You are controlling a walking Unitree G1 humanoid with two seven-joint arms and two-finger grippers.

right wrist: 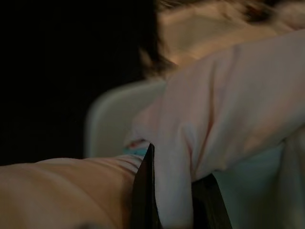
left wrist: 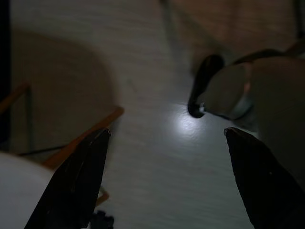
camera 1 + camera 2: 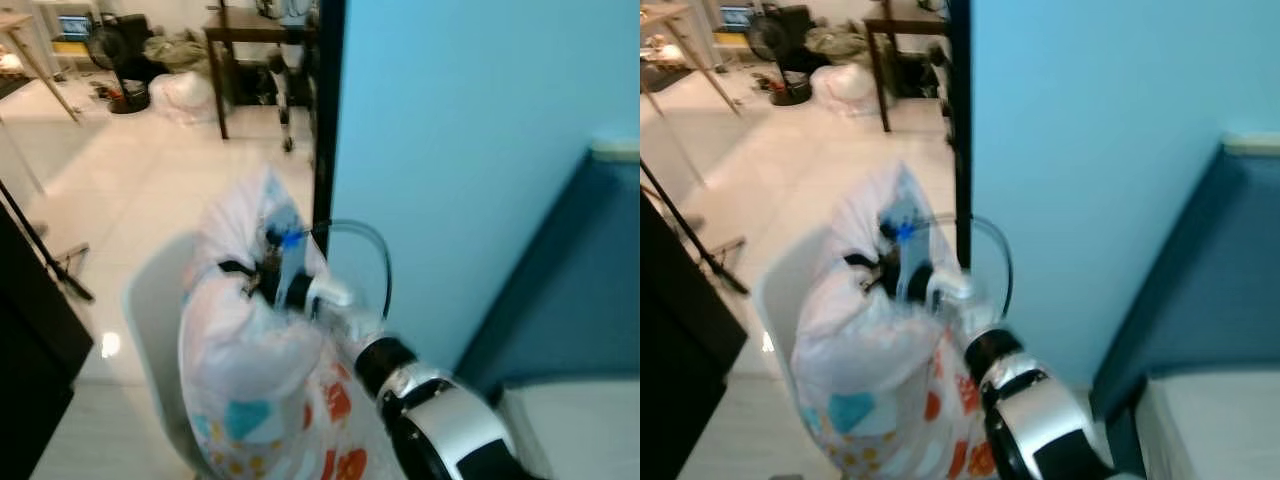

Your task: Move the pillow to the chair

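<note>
A white pillow (image 3: 250,370) with orange and teal prints stands bunched upright against a pale chair (image 3: 152,310). My right gripper (image 3: 262,280) reaches in from the lower right and is shut on a fold near the pillow's upper part. In the right wrist view a pinched ridge of the pillow's cloth (image 1: 176,191) sits between the two black fingers (image 1: 143,195), with the chair's white edge (image 1: 112,119) behind it. In the left wrist view my left gripper (image 2: 167,138) hangs open over the dim floor, with nothing between its fingers.
A blue wall (image 3: 450,150) and a dark blue panel (image 3: 580,290) close off the right side. A black post (image 3: 325,110) edges the wall. Black furniture (image 3: 30,350) stands at the left. A dark table (image 3: 245,45), bags and clutter lie farther back across the pale tiled floor (image 3: 140,190).
</note>
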